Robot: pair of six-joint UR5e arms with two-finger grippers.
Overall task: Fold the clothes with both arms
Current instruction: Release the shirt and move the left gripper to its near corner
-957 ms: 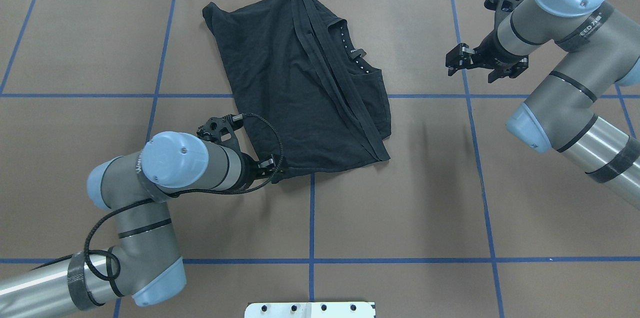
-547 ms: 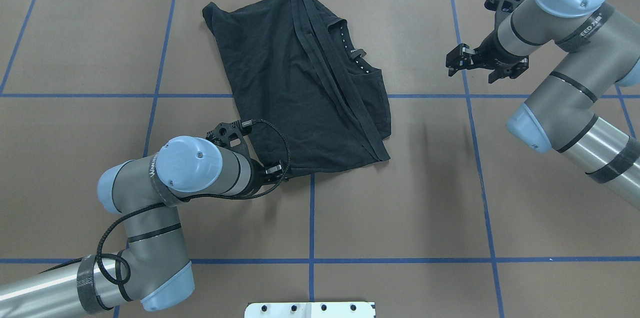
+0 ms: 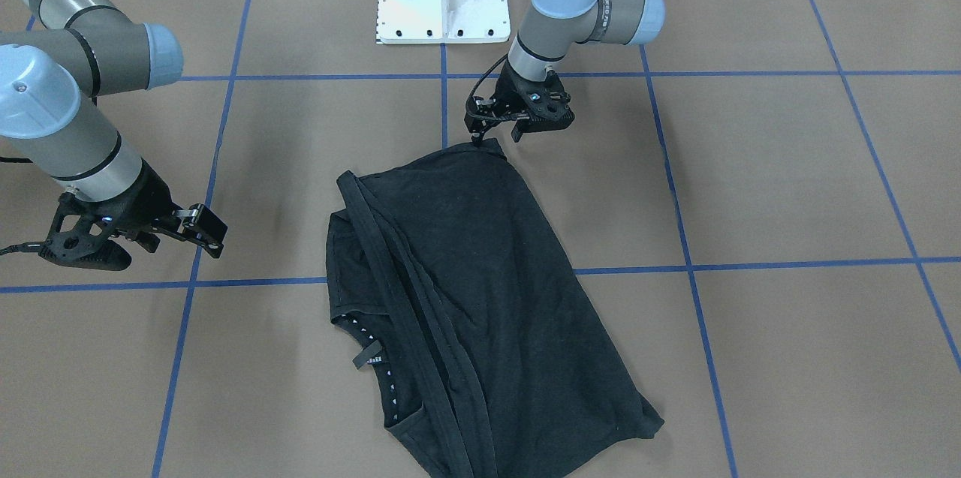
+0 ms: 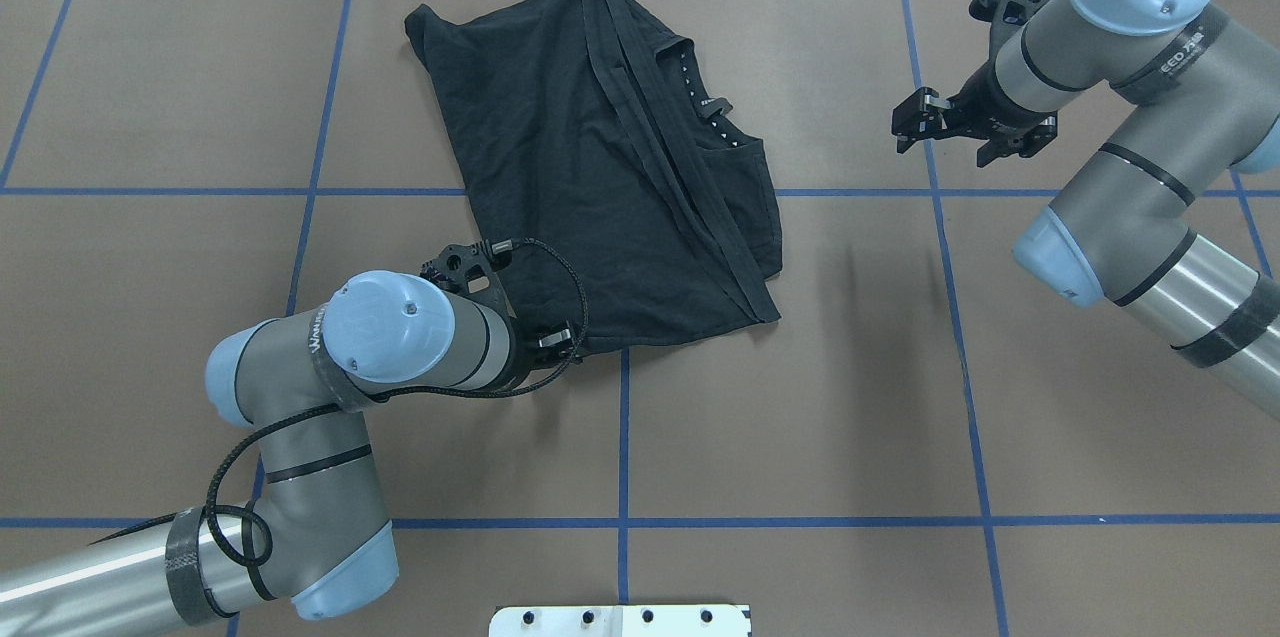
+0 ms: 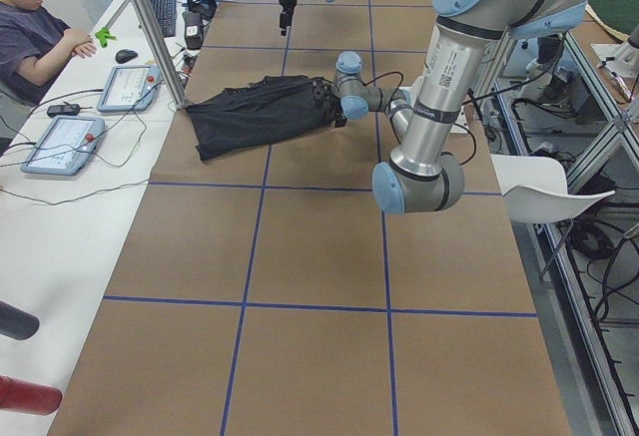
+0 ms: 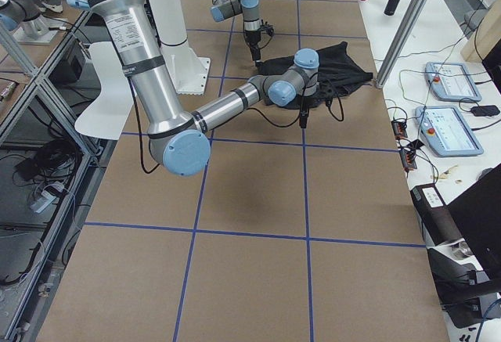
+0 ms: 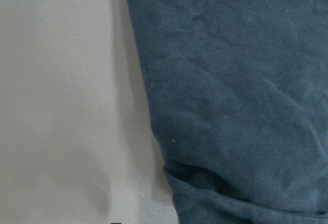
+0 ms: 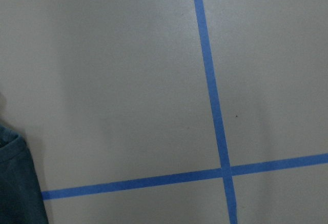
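Left side first: our left gripper (image 3: 496, 137) sits low at the near corner of the black T-shirt (image 4: 590, 167). Its jaws are spread and, as far as we can see, nothing is pinched. That corner lies right at the fingertips, maybe between them, but we can't tell if it's touching. The left wrist view shows only the shirt's edge next to bare table (image 4: 800, 397).

In the middle, the shirt lies roughly half-folded and rumpled toward the far side of the table. A doubled band runs diagonally across it, and the collar (image 4: 715, 117) peeks out on the right.

Over on the right, our right gripper (image 4: 905, 129) hangs well away from the shirt by a blue tape line (image 4: 940, 217), jaws apart and empty.

What worries us:
- **Layered corner:** a pinch here could catch only the top layer and skew the fold.
- **One-sided pull:** with the right arm so far off, a pull from the left alone would probably drag and bunch the cloth, maybe toward the far edge.
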